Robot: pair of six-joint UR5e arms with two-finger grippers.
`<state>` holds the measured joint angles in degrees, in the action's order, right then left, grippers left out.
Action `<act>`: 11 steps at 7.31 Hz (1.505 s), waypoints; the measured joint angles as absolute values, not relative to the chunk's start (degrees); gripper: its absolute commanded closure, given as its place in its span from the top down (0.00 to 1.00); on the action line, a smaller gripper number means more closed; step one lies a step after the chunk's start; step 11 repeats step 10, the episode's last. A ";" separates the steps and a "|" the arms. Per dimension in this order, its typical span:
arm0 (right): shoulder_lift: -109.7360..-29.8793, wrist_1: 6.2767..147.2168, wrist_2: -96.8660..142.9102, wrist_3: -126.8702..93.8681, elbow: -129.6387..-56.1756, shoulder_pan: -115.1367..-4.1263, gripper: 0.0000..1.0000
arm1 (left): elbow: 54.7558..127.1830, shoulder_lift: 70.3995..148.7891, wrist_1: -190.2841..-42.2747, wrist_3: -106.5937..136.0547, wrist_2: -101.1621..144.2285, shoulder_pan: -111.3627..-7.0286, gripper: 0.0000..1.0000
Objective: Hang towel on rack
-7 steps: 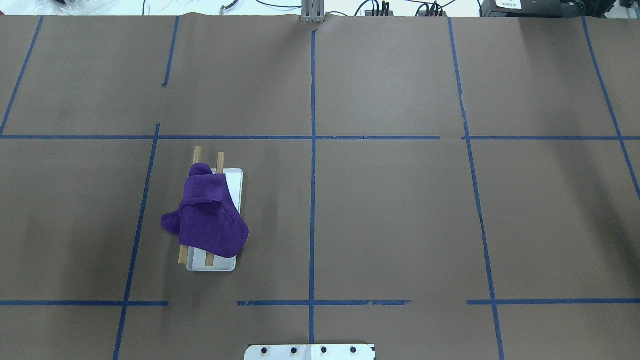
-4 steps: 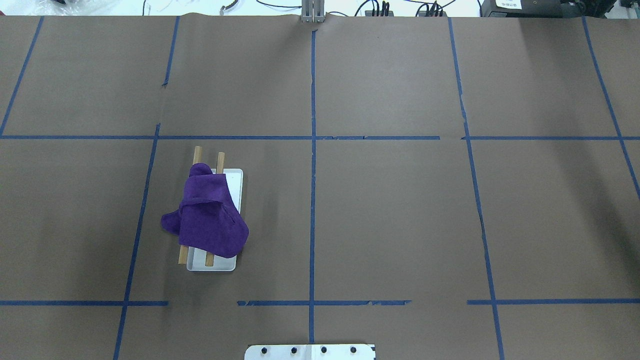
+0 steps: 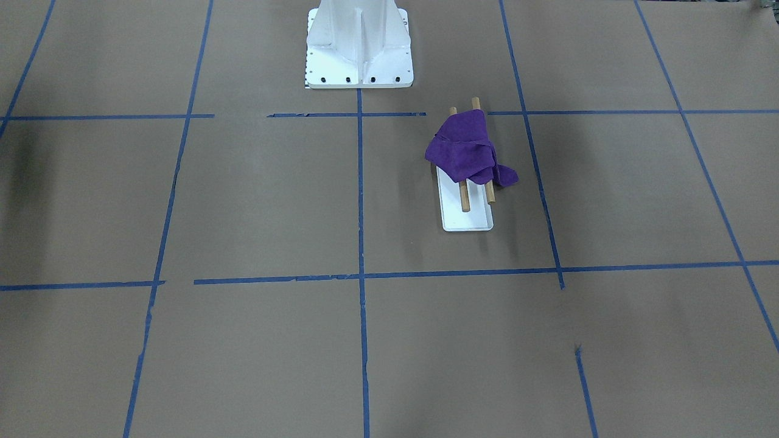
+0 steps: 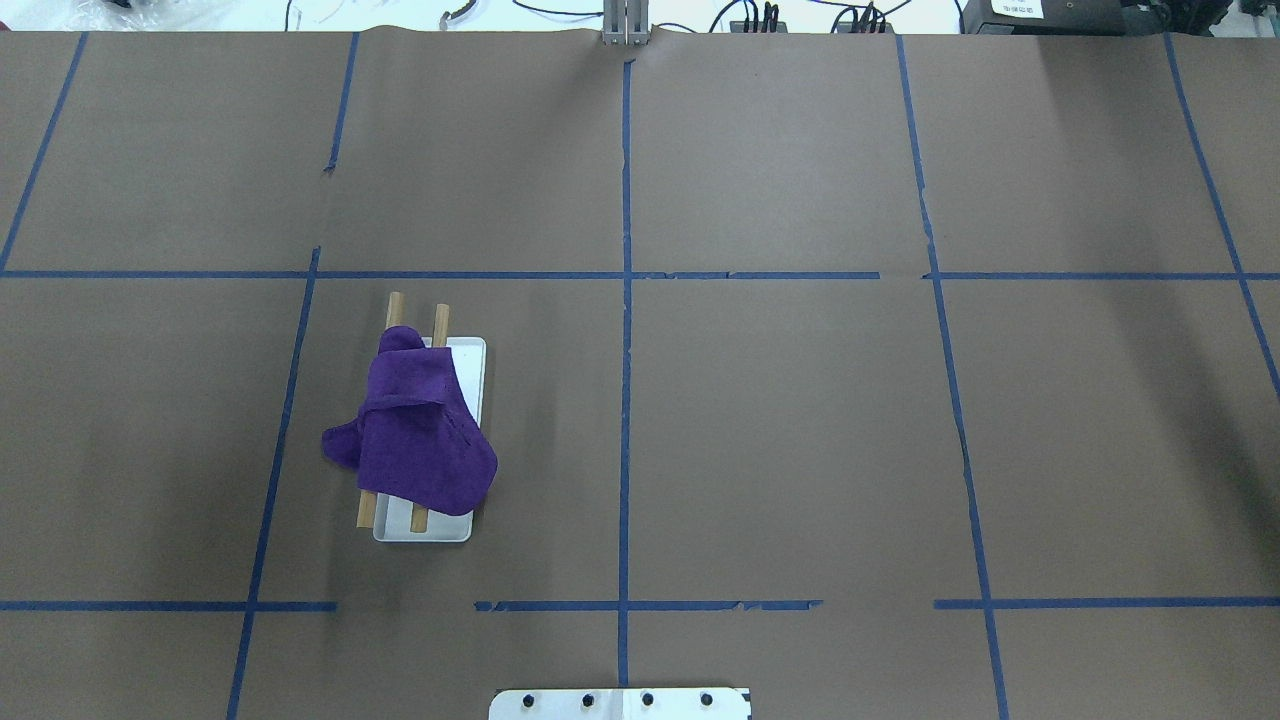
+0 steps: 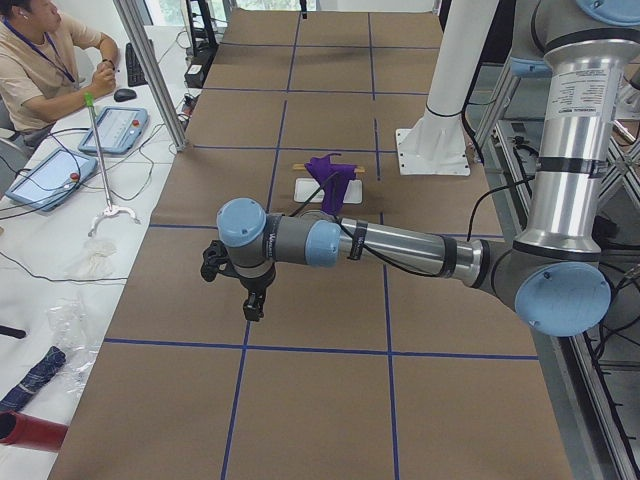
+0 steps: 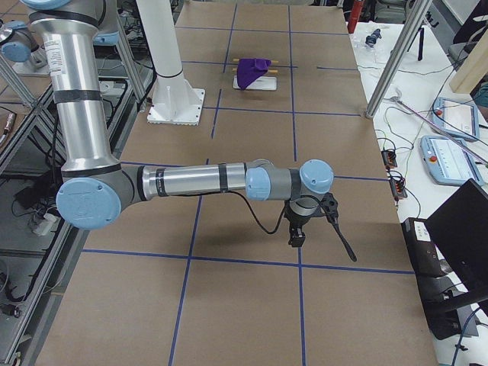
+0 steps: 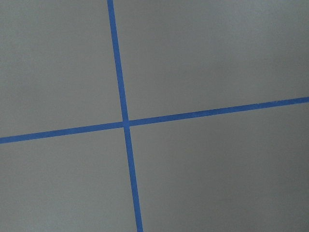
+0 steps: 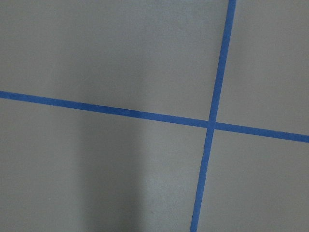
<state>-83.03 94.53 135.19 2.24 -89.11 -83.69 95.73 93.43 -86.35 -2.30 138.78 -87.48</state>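
A purple towel (image 4: 420, 440) lies crumpled over both wooden dowels of the rack (image 4: 394, 305), which stands on its flat white base (image 4: 472, 375) at the table's left middle. One corner of the towel hangs off the left side. The front view shows the towel (image 3: 465, 149) over the dowels, with the dowel ends and base (image 3: 465, 220) bare. My left gripper (image 5: 250, 300) shows only in the exterior left view, far from the rack. My right gripper (image 6: 297, 232) shows only in the exterior right view, at the table's other end. I cannot tell whether either is open or shut. Both wrist views show only brown paper and blue tape.
The large white bolted pedestal (image 3: 359, 42) stands at the robot's side of the table, its edge also in the overhead view (image 4: 620, 703). Blue tape lines (image 4: 625, 400) grid the brown paper. An operator (image 5: 40, 60) sits beside the table, with tablets and cables nearby.
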 measured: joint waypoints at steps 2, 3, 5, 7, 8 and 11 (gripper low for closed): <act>-83.47 91.83 135.21 2.01 -89.00 -83.68 1.00 | 95.65 93.10 -86.45 -2.26 138.84 -86.58 1.00; -83.78 90.78 135.20 1.96 -88.84 -83.67 1.00 | 95.62 92.98 -86.47 -2.28 138.86 -86.16 1.00; -83.91 90.17 135.22 1.90 -88.71 -83.07 1.00 | 95.51 92.94 -86.54 -2.38 138.85 -85.89 1.00; -83.91 90.10 135.19 1.91 -88.51 -82.08 1.00 | 95.44 92.96 -86.51 -2.39 138.88 -85.81 1.00; -83.92 90.09 135.31 1.88 -88.57 -81.92 1.00 | 95.35 92.91 -86.48 -2.31 138.95 -85.80 1.00; -83.93 90.09 135.20 1.98 -88.73 -81.85 1.00 | 95.11 93.41 -86.38 -2.23 139.06 -85.85 1.00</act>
